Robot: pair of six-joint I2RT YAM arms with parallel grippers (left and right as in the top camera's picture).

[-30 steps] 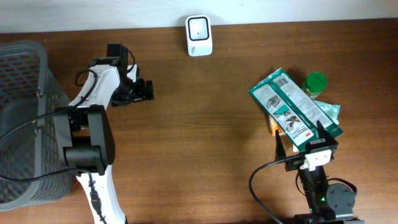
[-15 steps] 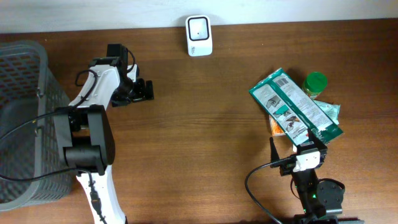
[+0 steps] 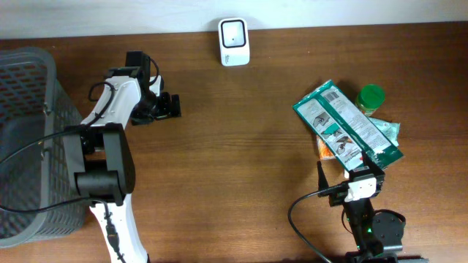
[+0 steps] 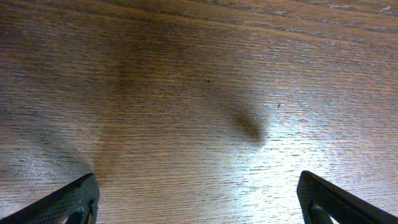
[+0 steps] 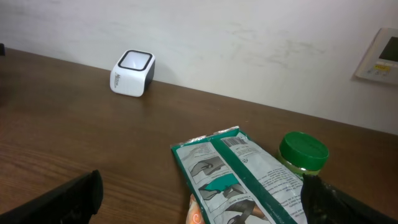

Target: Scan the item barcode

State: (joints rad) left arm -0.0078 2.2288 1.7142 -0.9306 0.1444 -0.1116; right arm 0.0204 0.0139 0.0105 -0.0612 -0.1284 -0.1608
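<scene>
The item, a green-and-white packet (image 3: 347,126), lies flat at the right of the table with its barcode (image 5: 233,140) facing up at its far end. My right gripper (image 3: 348,174) hovers open just short of the packet's near end (image 5: 242,174), its fingers (image 5: 59,202) wide apart with nothing between them. A white scanner (image 3: 234,32) stands at the back edge by the wall and shows far left in the right wrist view as a scanner (image 5: 132,73). My left gripper (image 3: 175,107) stands open over bare wood, its fingertips (image 4: 71,202) empty.
A green-lidded jar (image 3: 371,97) stands just behind the packet, and an orange pack (image 3: 322,148) pokes out from under it. A grey mesh basket (image 3: 29,109) fills the far left. A white wall panel (image 5: 385,53) hangs at the right.
My right gripper has drawn back toward the front edge, off the packet's near end. The left arm and the objects have not moved.
</scene>
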